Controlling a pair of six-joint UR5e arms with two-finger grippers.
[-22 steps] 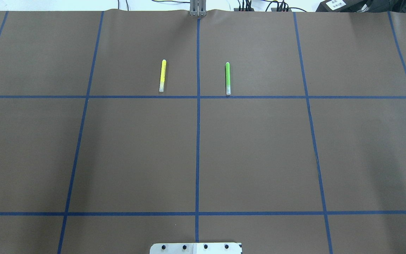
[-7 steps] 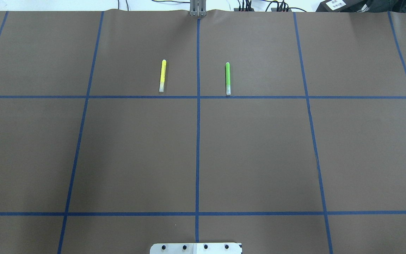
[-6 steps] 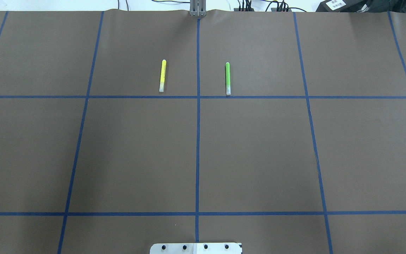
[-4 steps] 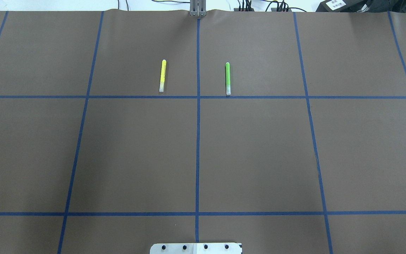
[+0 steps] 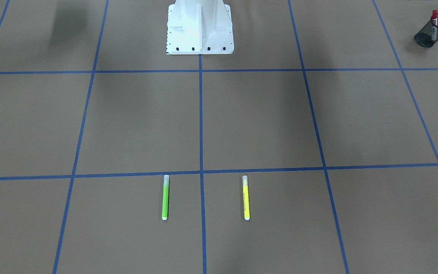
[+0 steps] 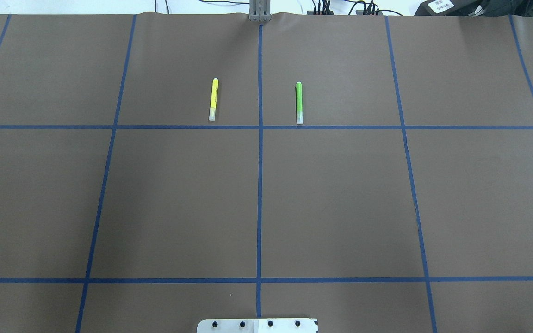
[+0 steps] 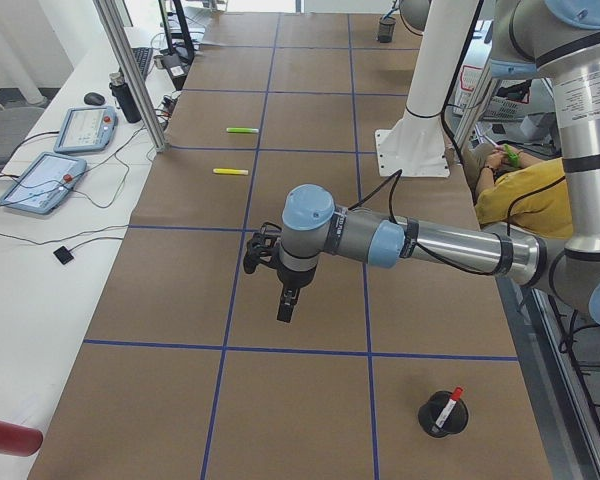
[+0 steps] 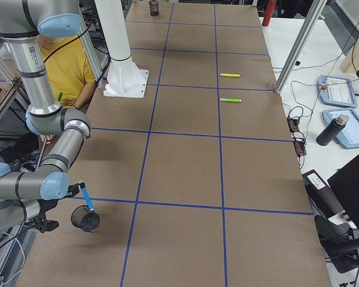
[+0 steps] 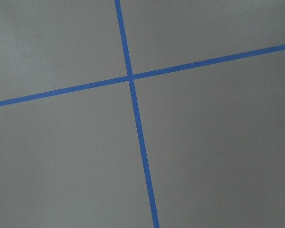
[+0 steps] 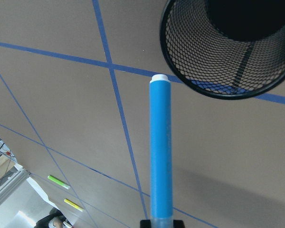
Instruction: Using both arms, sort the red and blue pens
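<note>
The red pen (image 7: 444,407) stands in a black mesh cup (image 7: 442,418) near the table's left end; it also shows as the red pen (image 5: 434,21) in the front-facing view. My left gripper (image 7: 286,304) hangs over bare table, apart from that cup, and I cannot tell whether it is open or shut. My right gripper (image 10: 160,224) is shut on the blue pen (image 10: 160,152), which points at the rim of a second mesh cup (image 10: 180,61). From the right end, the blue pen (image 8: 87,197) hangs tilted just above that cup (image 8: 85,219).
A yellow marker (image 6: 213,99) and a lime-green marker (image 6: 299,102) lie parallel on the far side of the table, either side of the centre tape line. The white robot base (image 5: 200,26) stands at the near edge. A person in yellow (image 7: 525,195) sits behind the robot.
</note>
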